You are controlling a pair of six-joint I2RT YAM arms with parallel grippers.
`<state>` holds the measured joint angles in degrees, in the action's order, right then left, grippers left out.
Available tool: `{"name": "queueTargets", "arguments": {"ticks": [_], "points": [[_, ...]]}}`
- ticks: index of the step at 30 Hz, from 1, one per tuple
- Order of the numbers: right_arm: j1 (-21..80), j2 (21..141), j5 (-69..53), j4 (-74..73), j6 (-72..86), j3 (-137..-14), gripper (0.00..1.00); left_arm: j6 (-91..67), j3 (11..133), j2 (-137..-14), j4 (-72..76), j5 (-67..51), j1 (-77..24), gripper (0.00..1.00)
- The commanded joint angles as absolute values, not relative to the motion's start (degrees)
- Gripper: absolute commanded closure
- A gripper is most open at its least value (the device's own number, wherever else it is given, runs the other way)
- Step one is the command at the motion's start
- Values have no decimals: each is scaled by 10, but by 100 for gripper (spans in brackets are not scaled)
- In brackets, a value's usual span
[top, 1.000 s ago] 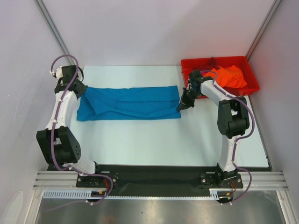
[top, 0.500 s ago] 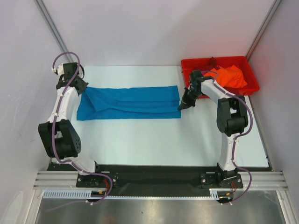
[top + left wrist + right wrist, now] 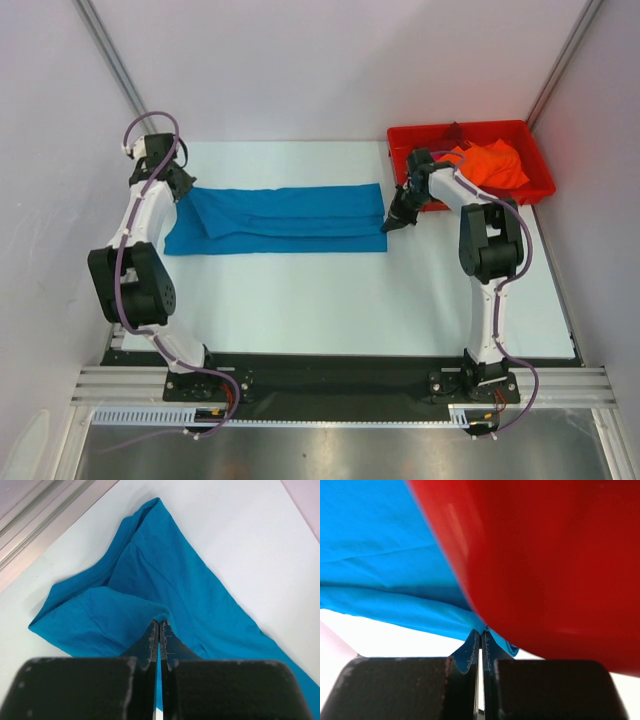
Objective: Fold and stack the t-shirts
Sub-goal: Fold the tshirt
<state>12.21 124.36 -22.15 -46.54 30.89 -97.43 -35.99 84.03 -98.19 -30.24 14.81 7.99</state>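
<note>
The teal-blue t-shirt (image 3: pixel 285 217) lies as a long folded strip across the back of the table. My left gripper (image 3: pixel 184 193) is shut on its left end; in the left wrist view the jaws (image 3: pixel 160 626) pinch a fold of the teal cloth (image 3: pixel 165 575). My right gripper (image 3: pixel 391 222) is shut on its right end beside the red bin; in the right wrist view the jaws (image 3: pixel 480 632) pinch the teal hem (image 3: pixel 395 570). A bright orange t-shirt (image 3: pixel 490 163) lies crumpled in the bin.
The rigid red plastic bin (image 3: pixel 455 131) stands at the back right; its wall fills the right wrist view (image 3: pixel 545 565), close against my right gripper. White enclosure walls stand close on the left, right and back.
Both grippers have moved toward the back of the table, carrying the shirt's near layer over, so the teal strip is narrower. The left arm has stretched farther back.
</note>
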Motion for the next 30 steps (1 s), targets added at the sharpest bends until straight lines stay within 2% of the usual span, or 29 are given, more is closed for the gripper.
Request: {"name": "queueTargets", "arguments": {"ticks": [1, 17, 24, 30], "points": [[117, 1254, -223, -451, 309, -1004, 100, -362, 871, -984, -286, 161, 76, 100], [116, 1295, -186, -480, 301, -1071, 100, -368, 903, -1020, -290, 172, 77, 100], [116, 1243, -161, -468, 315, -990, 99, -369, 894, -1018, -294, 184, 80, 100], [118, 1235, -142, -456, 316, -972, 98, -371, 895, -1025, -282, 173, 82, 100]]}}
